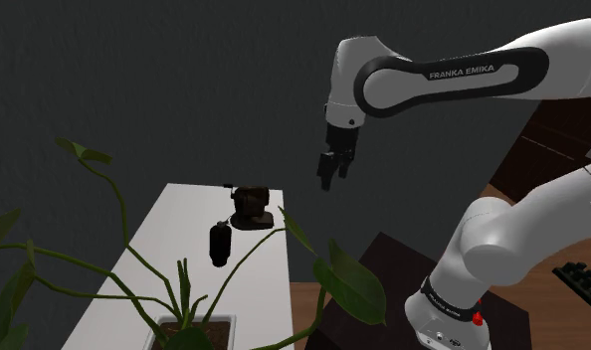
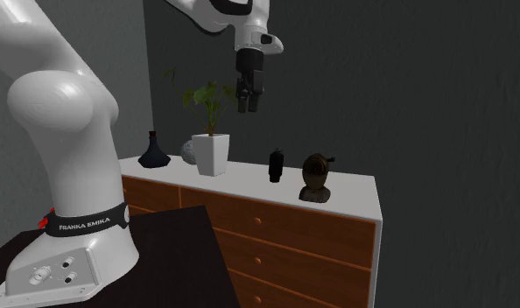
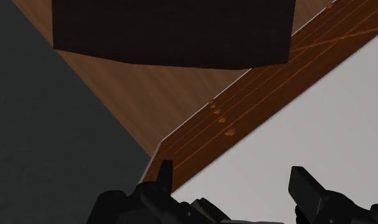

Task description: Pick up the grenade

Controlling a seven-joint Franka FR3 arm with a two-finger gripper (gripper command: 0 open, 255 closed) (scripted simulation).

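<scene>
A room in a home: a wooden chest of drawers (white-topped) against dark grey walls bears a dark vase and, at its three o'clock in the second exterior view, a potted plant; wood flooring below.

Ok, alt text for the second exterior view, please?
The black gripper hangs high over a white-topped dresser with wooden drawers. On the top stand a black vase, a white-potted plant, a small black grenade and a brown ornament.
</scene>
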